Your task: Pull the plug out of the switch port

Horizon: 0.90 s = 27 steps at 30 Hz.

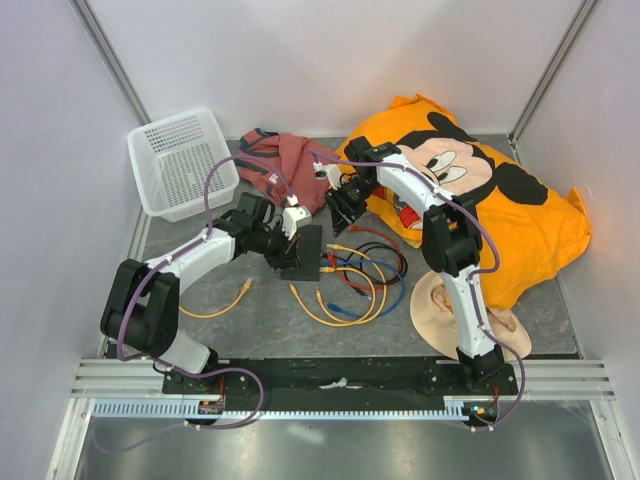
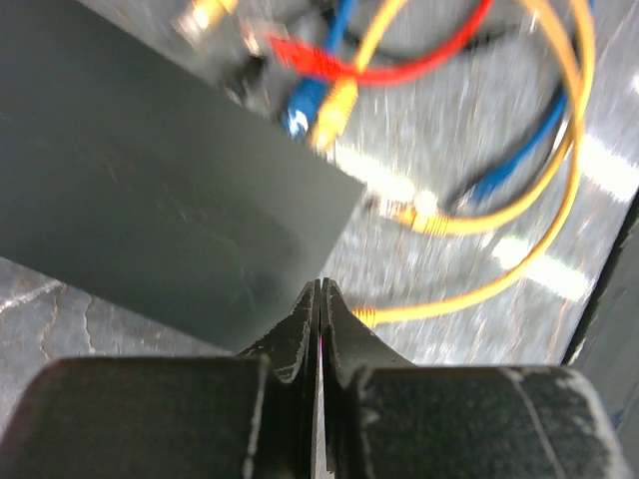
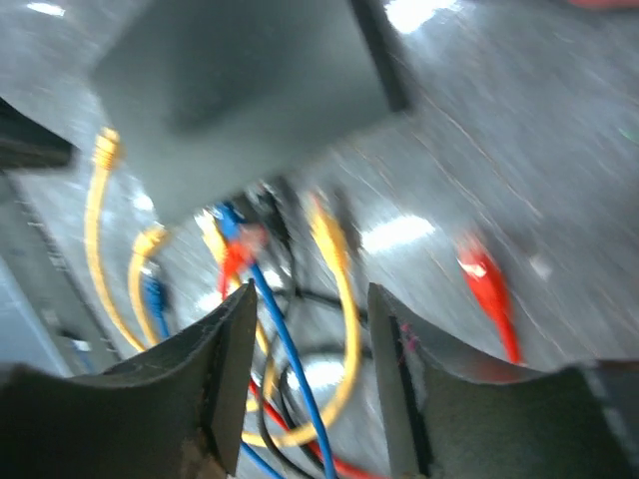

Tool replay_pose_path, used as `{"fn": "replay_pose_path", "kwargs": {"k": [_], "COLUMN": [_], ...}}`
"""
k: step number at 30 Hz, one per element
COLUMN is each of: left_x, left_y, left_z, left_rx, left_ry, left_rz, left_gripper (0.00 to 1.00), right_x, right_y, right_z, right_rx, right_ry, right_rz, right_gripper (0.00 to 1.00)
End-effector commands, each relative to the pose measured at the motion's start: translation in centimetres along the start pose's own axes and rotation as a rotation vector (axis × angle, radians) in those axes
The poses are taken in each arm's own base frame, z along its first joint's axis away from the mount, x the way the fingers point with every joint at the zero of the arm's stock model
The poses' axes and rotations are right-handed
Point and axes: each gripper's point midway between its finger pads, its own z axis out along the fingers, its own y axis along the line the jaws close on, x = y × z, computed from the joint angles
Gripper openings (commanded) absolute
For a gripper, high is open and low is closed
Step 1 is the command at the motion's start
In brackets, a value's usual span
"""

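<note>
From here the biggest thing on the grey tabletop [image 1: 545,320] is an orange cloth [image 1: 520,235] printed with a cartoon mouse's face, filling the far right corner; the right arm reaches across its near edge. A white slotted basket [image 1: 180,165] sits at the far left, and a red-brown garment [image 1: 285,160] is bunched between basket and cloth. A beige, ear-shaped piece [image 1: 437,305] lies by the right arm's lower link. The switch [image 1: 302,252] lies flat near the middle of the tabletop, between the two arms. A tangle of yellow, blue, red and black cables [image 1: 358,275] spreads just to its right. In the right wrist view, blue, red and yellow plugs [image 3: 232,225] crowd along the socket edge, though blur keeps me from telling which are seated. One loose yellow cable [image 1: 222,303] lies apart, nearer the left arm. My left end effector [image 2: 318,299] is pressed fully closed on nothing, its tips at the switch's near edge by a corner; I cannot tell whether they touch it. My right end effector [image 3: 310,324] hangs half open and empty above the cables, just off the socket edge.
</note>
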Motion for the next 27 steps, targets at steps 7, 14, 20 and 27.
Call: {"fn": "replay_pose_path", "kwargs": {"k": [7,14,20,27], "left_x": [-2.6,-1.4,-0.5,0.1], "left_y": [0.8,3.1,3.8,3.8], "left_z": [2.7,3.3,3.2,3.0], "left_rx": [0.031,-0.078,-0.124,-0.149], "left_ry": [-0.079,-0.045,-0.027,-0.021], "left_rz": [-0.349,-0.431,-0.426,-0.411], "left_gripper": [0.05,0.05,0.06,0.06], "right_x": [0.4,1.9,2.6,2.4], "right_y": [4.3,3.5,2.0,-6.1], "right_z": [3.5,4.8,5.9,3.6], "right_rx": [-0.278,-0.237,-0.172,0.256], "right_ry": [0.000,0.047,0.076,0.089], "right_rz": [0.096,0.154,0.166,0.135], "right_gripper": [0.47,0.49,0.49,0.54]}}
